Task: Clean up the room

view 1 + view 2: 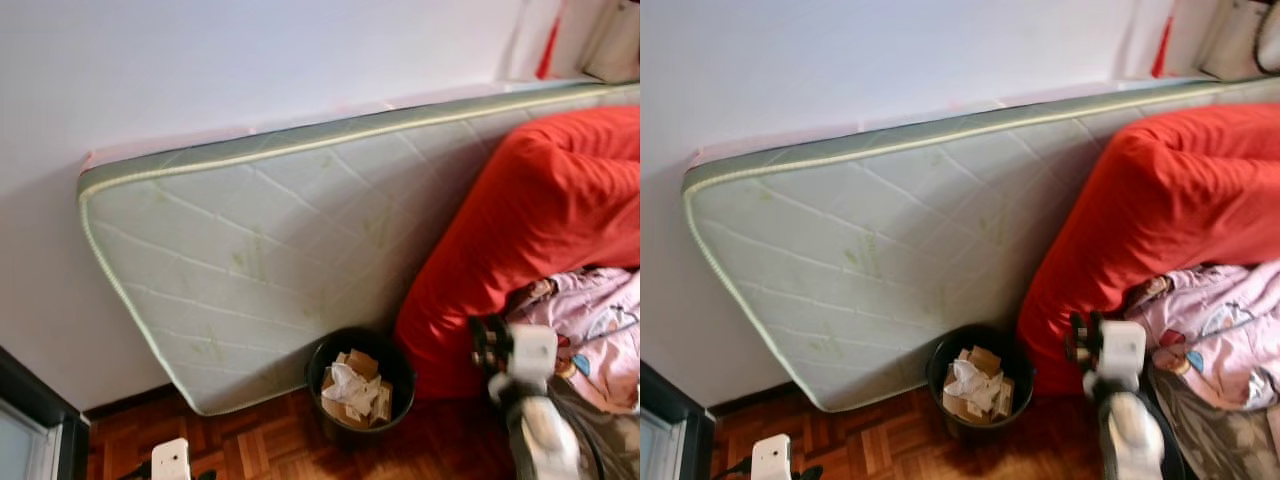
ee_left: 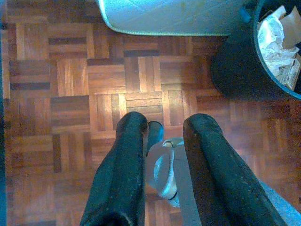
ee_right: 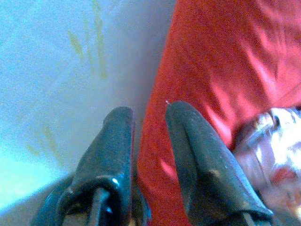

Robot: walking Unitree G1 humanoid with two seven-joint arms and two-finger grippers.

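**Bin stands at the foot of a propped mattress**

Bin (image 1: 360,385) of black plastic stands on the parquet floor (image 1: 260,440), holding crumpled paper and cardboard scraps (image 1: 352,387). Directly behind the bin, a pale green quilted mattress (image 1: 280,250) leans on its long edge against the white wall (image 1: 200,60), its lower corner coming down just beside the bin. Right of the bin, touching or nearly touching its rim, a red cover (image 1: 530,220) drapes over a bulky shape and reaches to the floor. Beyond the red cover, farther from the bin, lies a pink printed cloth (image 1: 595,320).

The right gripper (image 1: 487,345) hangs to the right of the bin, close in front of the red cover, its two black fingers (image 3: 188,155) parted a little with nothing between them. The left gripper (image 2: 162,136) hangs over bare parquet, left of the bin and well apart from it; its fingers (image 2: 122,169) are likewise spread and hold nothing, with a grey part of the robot below them.
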